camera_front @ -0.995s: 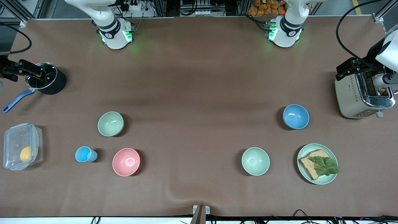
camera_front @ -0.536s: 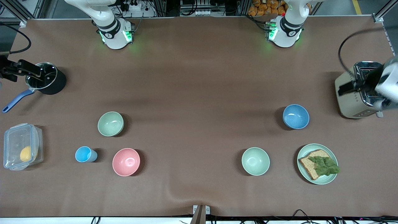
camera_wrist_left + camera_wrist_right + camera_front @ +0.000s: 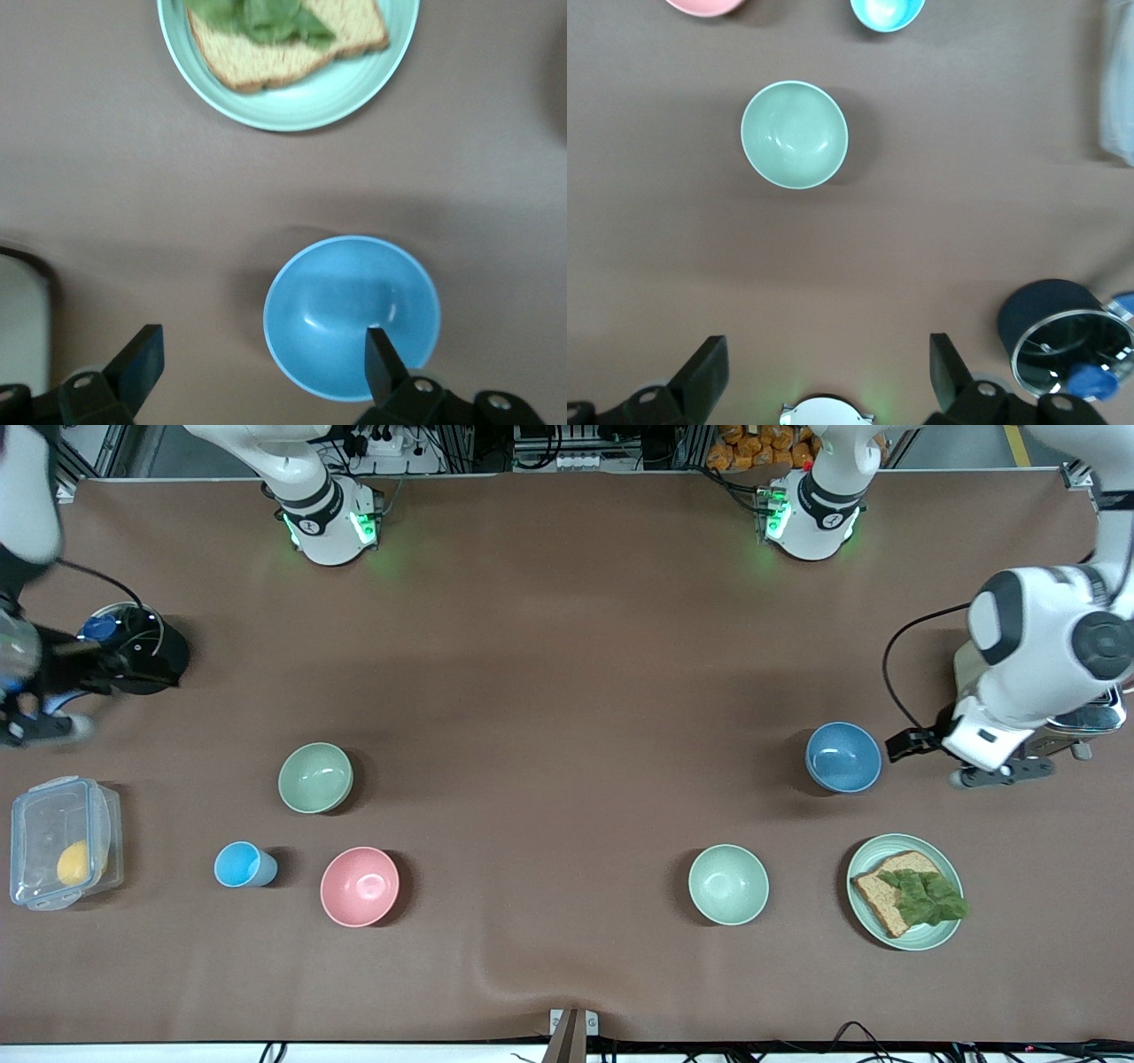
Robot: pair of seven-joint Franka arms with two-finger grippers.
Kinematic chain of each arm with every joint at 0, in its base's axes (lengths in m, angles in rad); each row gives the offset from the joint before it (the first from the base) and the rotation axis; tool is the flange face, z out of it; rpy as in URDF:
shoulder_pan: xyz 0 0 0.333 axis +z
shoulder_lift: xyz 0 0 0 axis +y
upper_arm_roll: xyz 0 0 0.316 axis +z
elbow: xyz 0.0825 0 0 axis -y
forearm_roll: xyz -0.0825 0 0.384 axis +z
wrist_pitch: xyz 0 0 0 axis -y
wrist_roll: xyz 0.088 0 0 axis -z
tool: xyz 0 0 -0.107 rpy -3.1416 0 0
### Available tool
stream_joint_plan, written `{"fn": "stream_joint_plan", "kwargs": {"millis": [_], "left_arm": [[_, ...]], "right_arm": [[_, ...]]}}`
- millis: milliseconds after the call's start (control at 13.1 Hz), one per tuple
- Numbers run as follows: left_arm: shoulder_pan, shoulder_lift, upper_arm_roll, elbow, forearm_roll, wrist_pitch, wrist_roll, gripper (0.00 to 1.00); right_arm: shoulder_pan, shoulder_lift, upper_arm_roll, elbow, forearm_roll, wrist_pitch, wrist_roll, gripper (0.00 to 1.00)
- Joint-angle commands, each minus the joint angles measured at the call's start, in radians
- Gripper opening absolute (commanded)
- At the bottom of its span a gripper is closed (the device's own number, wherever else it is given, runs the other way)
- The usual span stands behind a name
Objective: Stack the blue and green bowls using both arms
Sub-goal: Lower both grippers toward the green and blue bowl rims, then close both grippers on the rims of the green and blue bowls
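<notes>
The blue bowl [image 3: 843, 756] stands upright and empty toward the left arm's end of the table; it also shows in the left wrist view [image 3: 341, 305]. My left gripper [image 3: 911, 742] [image 3: 263, 365] is open and empty in the air beside this bowl, one fingertip over its rim. The sage-green bowl [image 3: 315, 778] stands upright and empty toward the right arm's end; it also shows in the right wrist view [image 3: 795, 135]. My right gripper [image 3: 97, 666] [image 3: 828, 370] is open and empty, high over the table by the black pot.
A black pot [image 3: 142, 651], a clear box with a yellow object [image 3: 60, 841], a light-blue cup [image 3: 241, 864] and a pink bowl [image 3: 360, 886] are at the right arm's end. A paler mint bowl [image 3: 728, 884], a plate with bread [image 3: 904, 891] and a toaster [image 3: 1099, 722] are at the left arm's end.
My left arm has swung from over the toaster to beside the blue bowl. My right arm has shifted by the pot and now shows at the table's edge. The bowls have not moved.
</notes>
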Motion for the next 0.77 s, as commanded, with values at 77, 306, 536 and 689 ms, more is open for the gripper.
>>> {"fn": "stream_joint_plan", "kwargs": {"millis": [77, 306, 536, 689], "left_arm": [[0.019, 0.104, -0.005, -0.046, 0.018, 0.119, -0.001, 1.00], [0.019, 0.156, -0.005, -0.044, 0.018, 0.148, 0.001, 0.98], [0.019, 0.174, -0.005, -0.039, 0.016, 0.148, -0.001, 0.69], [0.018, 0.179, -0.005, -0.036, 0.018, 0.148, -0.001, 0.34]], "right_arm": [[0.007, 0.121, 0.001, -0.004, 0.050, 0.066, -0.016, 1.00], [0.016, 0.236, 0.001, -0.006, 0.050, 0.201, -0.018, 1.00], [0.007, 0.276, 0.001, -0.014, 0.050, 0.236, -0.030, 1.00], [0.007, 0.303, 0.001, -0.050, 0.050, 0.314, -0.030, 1.00]]}}
